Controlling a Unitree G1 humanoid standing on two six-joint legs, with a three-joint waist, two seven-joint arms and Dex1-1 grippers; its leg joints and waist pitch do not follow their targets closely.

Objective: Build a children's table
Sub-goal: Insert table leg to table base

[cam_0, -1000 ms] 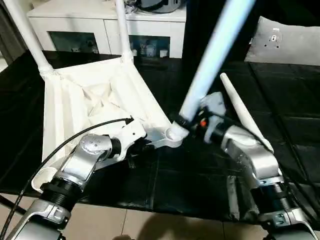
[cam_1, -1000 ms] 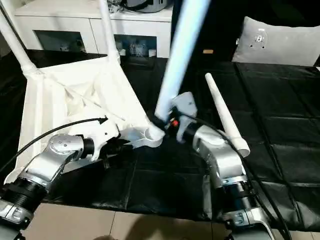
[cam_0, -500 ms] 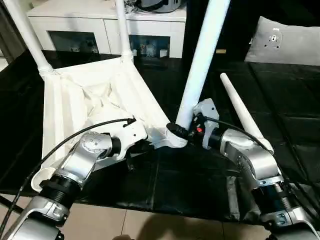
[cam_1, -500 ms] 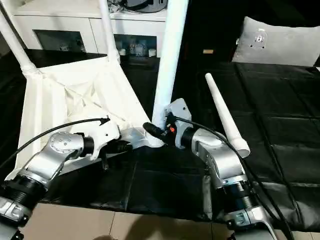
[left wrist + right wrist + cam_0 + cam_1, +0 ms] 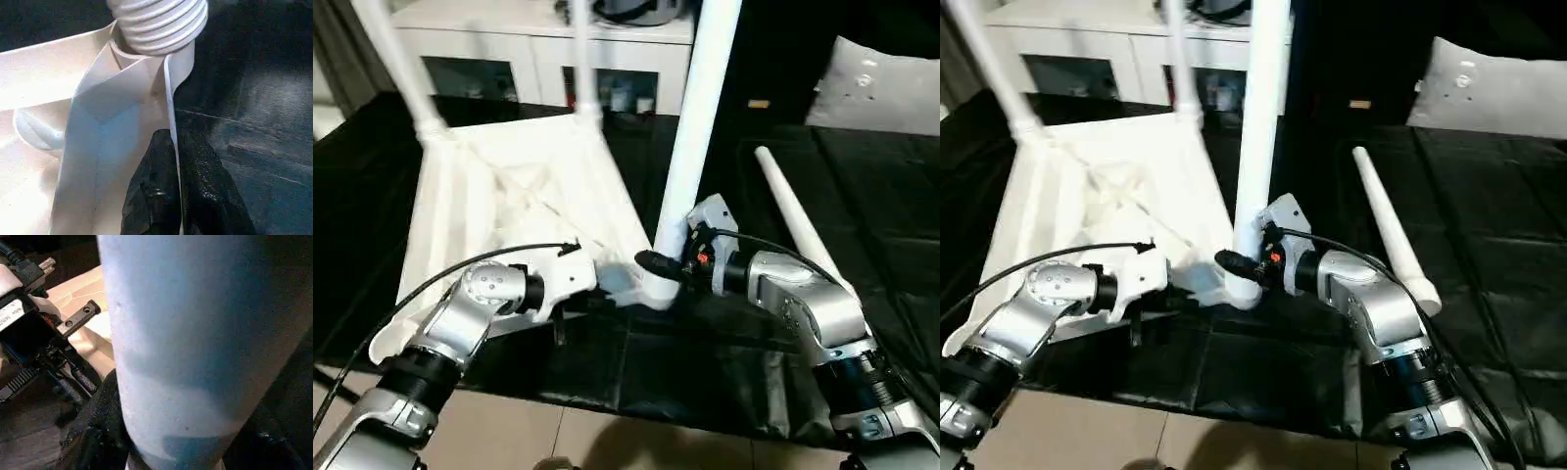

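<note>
The children's table top lies upside down on the black surface, ribs facing up. Two white legs stand in its far corners. A third leg stands nearly upright, its ribbed lower end in the near corner socket. My right gripper is shut on this leg just above the socket, black fingers on either side. My left gripper is shut on the top's thin rim wall beside that socket. One more leg lies loose on the surface to the right.
A white cabinet with glass doors stands behind the work surface. A grey cushion lies at the far right. The black cover ends at a front edge near my forearms, with tiled floor below.
The held leg has swung from a rightward tilt to nearly upright at the near corner socket. My left gripper stays on the rim. The camera has shifted slightly.
</note>
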